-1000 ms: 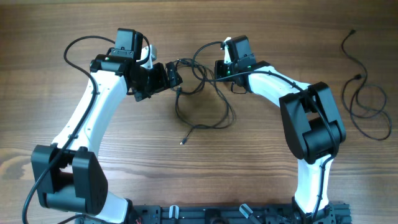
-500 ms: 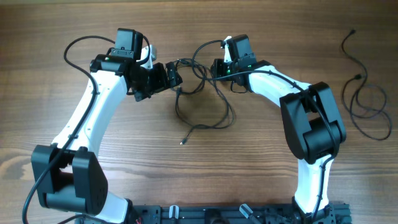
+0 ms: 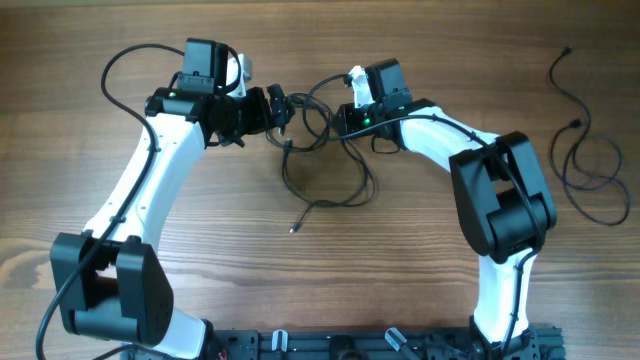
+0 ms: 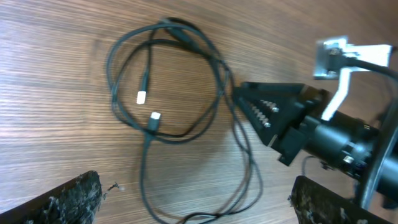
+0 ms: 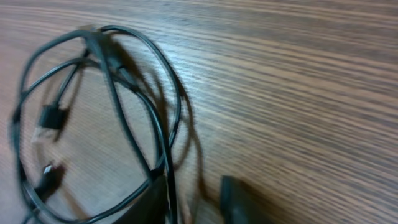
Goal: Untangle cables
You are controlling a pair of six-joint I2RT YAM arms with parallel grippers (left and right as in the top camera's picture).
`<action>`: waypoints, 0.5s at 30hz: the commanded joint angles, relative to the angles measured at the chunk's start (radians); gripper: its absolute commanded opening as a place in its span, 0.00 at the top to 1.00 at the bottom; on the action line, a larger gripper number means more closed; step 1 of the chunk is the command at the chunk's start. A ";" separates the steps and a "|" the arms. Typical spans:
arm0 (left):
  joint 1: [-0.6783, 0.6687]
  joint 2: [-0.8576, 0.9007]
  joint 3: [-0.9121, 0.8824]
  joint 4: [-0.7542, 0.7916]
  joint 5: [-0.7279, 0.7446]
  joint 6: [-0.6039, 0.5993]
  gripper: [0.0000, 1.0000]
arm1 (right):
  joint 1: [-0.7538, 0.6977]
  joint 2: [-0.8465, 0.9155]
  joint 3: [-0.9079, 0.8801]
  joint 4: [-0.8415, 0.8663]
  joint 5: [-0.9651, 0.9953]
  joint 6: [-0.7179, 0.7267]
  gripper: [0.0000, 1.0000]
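The left gripper (image 3: 281,107) has its fingers (image 4: 71,202) wide apart and holds nothing. In its own camera the wood of the table (image 3: 450,40) shows between them. It points toward 3 o'clock, and the cables (image 4: 181,36) lie just in front of its tips.

The right gripper (image 3: 339,119) points toward 9 o'clock and faces the left one, with the top of the bundle between the two. Its fingers stand a little apart and are not pressed together. In the right wrist view one thin strand runs through the gap, close along one finger, and I cannot tell if it touches that finger.

The cables rest on the table near its middle. Their black loops spread from the grippers toward 6 o'clock and cross each other several times. Two small silver plug ends (image 4: 141,96) lie inside the largest loop. One loose end (image 3: 293,228) lies flat on the wood at 7 o'clock of the bundle.

A separate cable (image 3: 590,182) lies in loose loops well apart, at 3 o'clock near the table edge.

The left arm (image 3: 150,190) goes back toward 7 o'clock, and the right arm (image 3: 500,190) goes back toward 5 o'clock.
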 commanded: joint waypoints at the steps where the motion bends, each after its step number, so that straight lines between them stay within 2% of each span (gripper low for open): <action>1: -0.005 0.027 -0.003 -0.062 -0.210 -0.048 0.00 | 0.031 0.016 -0.013 -0.006 0.150 -0.067 0.79; 2: -0.004 0.044 -0.004 -0.090 -0.293 -0.097 0.00 | 0.039 0.016 -0.013 0.002 0.156 -0.096 0.79; 4: -0.003 0.074 -0.004 -0.113 -0.359 -0.120 0.00 | 0.053 0.016 -0.013 0.010 0.156 -0.115 0.78; 8: -0.003 0.122 -0.004 -0.105 -0.362 -0.120 0.00 | 0.072 0.016 -0.013 0.010 0.166 -0.123 0.75; 13: 0.037 0.137 -0.003 -0.085 -0.361 -0.166 0.00 | 0.097 0.016 -0.014 0.007 0.369 -0.219 0.82; 15: 0.066 0.137 -0.003 -0.086 -0.360 -0.169 0.00 | 0.097 0.016 -0.014 0.009 0.348 -0.218 0.81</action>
